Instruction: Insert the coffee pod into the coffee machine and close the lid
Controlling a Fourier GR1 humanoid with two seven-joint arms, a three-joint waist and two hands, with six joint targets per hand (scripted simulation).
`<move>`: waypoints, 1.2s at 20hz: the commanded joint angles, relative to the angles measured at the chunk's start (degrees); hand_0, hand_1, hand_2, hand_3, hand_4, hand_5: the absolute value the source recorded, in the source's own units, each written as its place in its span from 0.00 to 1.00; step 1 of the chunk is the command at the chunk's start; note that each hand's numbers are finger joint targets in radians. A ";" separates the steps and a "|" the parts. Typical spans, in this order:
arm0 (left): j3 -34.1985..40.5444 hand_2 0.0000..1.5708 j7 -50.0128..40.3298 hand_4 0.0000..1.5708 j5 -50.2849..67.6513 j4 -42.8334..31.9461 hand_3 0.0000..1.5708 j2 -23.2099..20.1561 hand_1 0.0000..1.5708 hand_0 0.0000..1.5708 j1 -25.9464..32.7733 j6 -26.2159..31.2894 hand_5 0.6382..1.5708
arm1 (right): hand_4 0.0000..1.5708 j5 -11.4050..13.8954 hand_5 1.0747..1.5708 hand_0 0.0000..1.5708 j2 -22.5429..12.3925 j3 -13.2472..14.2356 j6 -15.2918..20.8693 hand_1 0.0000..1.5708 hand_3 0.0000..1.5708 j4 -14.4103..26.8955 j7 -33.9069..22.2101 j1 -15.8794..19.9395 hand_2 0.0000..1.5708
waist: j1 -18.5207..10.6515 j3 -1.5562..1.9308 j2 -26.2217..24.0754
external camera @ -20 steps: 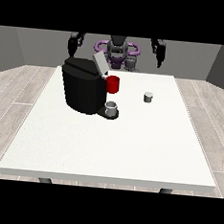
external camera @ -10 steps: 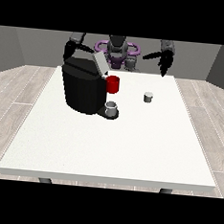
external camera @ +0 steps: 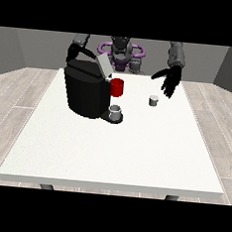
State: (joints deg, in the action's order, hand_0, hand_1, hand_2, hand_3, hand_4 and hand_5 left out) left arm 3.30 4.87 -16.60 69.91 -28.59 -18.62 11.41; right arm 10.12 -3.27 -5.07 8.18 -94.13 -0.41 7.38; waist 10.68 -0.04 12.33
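whereas half a second ago the hand at the view's right (external camera: 169, 81) hung low by the table's far edge, it has now come forward over the table's far right part, fingers spread and pointing downward, holding nothing. the coffee pod (external camera: 153, 100), a small grey cylinder, stands upright on the white table (external camera: 115, 148) just below and to the left of that hand, apart from it. the hand at the view's left (external camera: 75, 50) has stayed behind the coffee machine (external camera: 86, 89), which hides most of it; its fingers cannot be told. the machine's lid (external camera: 104, 65) is tilted up, open, above a red part (external camera: 117, 87) and a grey cup (external camera: 115, 110) on its base. the pod and machine sit in the far half; the near half, up to the front edge, is bare white surface.
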 commanded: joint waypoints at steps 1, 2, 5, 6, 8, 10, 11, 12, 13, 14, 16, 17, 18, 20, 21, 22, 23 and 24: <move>-0.11 0.00 0.73 0.00 -2.58 -6.13 0.00 -1.56 0.00 0.00 -5.02 1.61 1.00 | 0.00 0.33 1.00 0.00 2.54 -0.51 1.60 0.00 0.00 2.61 2.65 1.21 0.00 | 0.01 0.04 2.52; -0.14 0.00 3.21 0.00 -3.96 -8.85 0.00 -1.18 0.00 0.00 -4.36 -0.52 1.00 | 0.00 -0.62 1.00 0.00 1.75 0.38 0.88 0.00 0.00 0.10 -0.32 2.98 0.00 | 1.12 0.01 4.63; -1.51 0.00 3.40 0.00 -7.09 -12.12 0.00 -0.08 0.00 0.00 -7.19 -1.57 1.00 | 0.00 0.63 1.00 0.00 0.37 1.18 0.76 0.00 0.00 3.17 0.14 3.68 0.00 | 0.32 0.03 4.12; -3.29 0.00 -0.13 0.00 -9.10 -11.33 0.00 1.10 0.00 0.00 -7.85 -2.28 1.00 | 0.00 1.36 1.00 0.00 1.61 -0.02 1.34 0.00 0.00 4.52 -1.49 3.41 0.00 | -0.01 0.04 2.47; -2.65 0.19 3.84 0.00 -10.03 -15.05 0.00 0.89 0.00 0.00 -9.41 -3.15 1.00 | 0.00 3.00 1.00 0.00 2.52 -0.20 3.38 0.00 0.00 5.45 -2.40 5.20 0.00 | -1.11 0.02 4.41; -2.55 0.37 5.58 0.00 -11.59 -15.51 0.16 1.02 0.17 0.17 -9.68 -5.46 1.00 | 0.00 -1.67 1.00 0.00 2.69 1.39 0.53 0.00 0.00 6.49 -0.86 3.89 0.00 | -0.89 0.03 3.48; -3.58 0.46 5.78 0.00 -13.23 -18.68 0.31 4.02 0.31 0.31 -9.01 -8.10 1.00 | 0.00 -0.25 1.00 0.00 2.14 0.08 0.20 0.00 0.00 3.93 -4.41 3.51 0.00 | 0.01 0.01 2.01; -4.48 0.56 5.60 0.00 -14.42 -16.25 0.40 3.72 0.48 0.48 -9.27 -8.62 1.00 | 0.00 -1.96 1.00 0.00 2.50 2.37 0.45 0.00 0.00 7.96 -2.16 5.06 0.00 | -2.14 0.04 2.22; -3.94 0.62 3.99 0.00 -14.62 -16.66 0.42 3.98 0.60 0.60 -12.17 -8.75 1.00 | 0.00 -0.12 1.00 0.00 2.50 1.98 1.45 0.00 0.00 9.97 -1.18 5.58 0.00 | -1.97 0.04 2.64; -4.32 0.61 4.97 0.05 -15.78 -18.40 0.44 3.06 0.60 0.60 -11.08 -7.91 1.00 | 0.00 0.22 1.00 0.00 2.65 1.70 1.72 0.00 0.00 10.03 -1.18 3.72 0.00 | -2.25 0.04 0.79; -5.95 0.61 5.22 0.24 -18.53 -17.38 0.52 4.28 0.57 0.57 -13.72 -11.30 1.00 | 0.00 0.35 1.00 0.00 2.35 2.87 2.07 0.00 0.00 11.46 -2.81 8.89 0.00 | -2.68 0.03 3.31; -6.11 0.70 9.76 0.29 -19.56 -18.20 0.58 2.83 0.68 0.68 -11.71 -12.74 1.00 | 0.00 -0.41 1.00 0.00 2.55 2.32 1.25 0.00 0.00 11.21 1.26 5.77 0.00 | -2.41 0.03 3.69; -5.92 0.72 7.58 0.30 -20.55 -20.74 0.59 3.97 0.68 0.68 -12.85 -13.99 1.00 | 0.00 -1.59 1.00 0.00 0.27 2.42 -2.04 0.00 0.00 8.58 -2.42 7.02 0.00 | 0.00 0.02 2.91; -7.22 0.66 7.47 0.27 -23.31 -22.04 0.55 2.39 0.60 0.60 -13.48 -14.01 1.00 | 0.00 0.13 1.00 0.00 1.93 1.00 -0.29 0.00 0.00 10.11 -1.80 6.20 0.00 | 0.08 0.02 3.99; -8.84 0.65 3.49 0.26 -24.87 -21.43 0.54 3.66 0.59 0.59 -15.67 -12.59 1.00 | 0.00 1.43 1.00 0.00 3.21 0.22 2.88 0.00 0.00 12.22 -2.02 8.60 0.00 | -1.19 0.04 3.20; -9.34 0.61 6.48 0.23 -25.35 -22.30 0.51 2.35 0.52 0.52 -15.55 -11.41 1.00 | 0.00 1.30 1.00 0.00 3.22 0.79 2.63 0.00 0.00 12.61 -2.21 9.86 0.00 | -2.05 0.04 4.23; -8.20 0.61 6.11 0.22 -25.42 -23.97 0.52 1.49 0.48 0.48 -15.55 -11.28 1.00 | 0.00 -1.46 1.00 0.00 1.57 2.77 -0.68 0.00 0.00 12.46 -0.12 8.67 0.00 | -0.76 0.04 3.70; -9.45 0.64 4.71 0.22 -26.23 -23.82 0.55 1.55 0.53 0.53 -16.69 -8.72 1.00 | 0.00 1.48 1.00 0.00 2.19 1.52 1.52 0.00 0.00 13.99 -1.86 8.18 0.00 | -1.06 0.04 2.47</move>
State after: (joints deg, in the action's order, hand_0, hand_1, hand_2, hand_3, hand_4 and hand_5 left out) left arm -4.47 10.79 -39.73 48.28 -26.23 -33.20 0.51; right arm 10.48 -0.98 -3.52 9.27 -82.31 -1.71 15.10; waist 9.45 -0.01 15.58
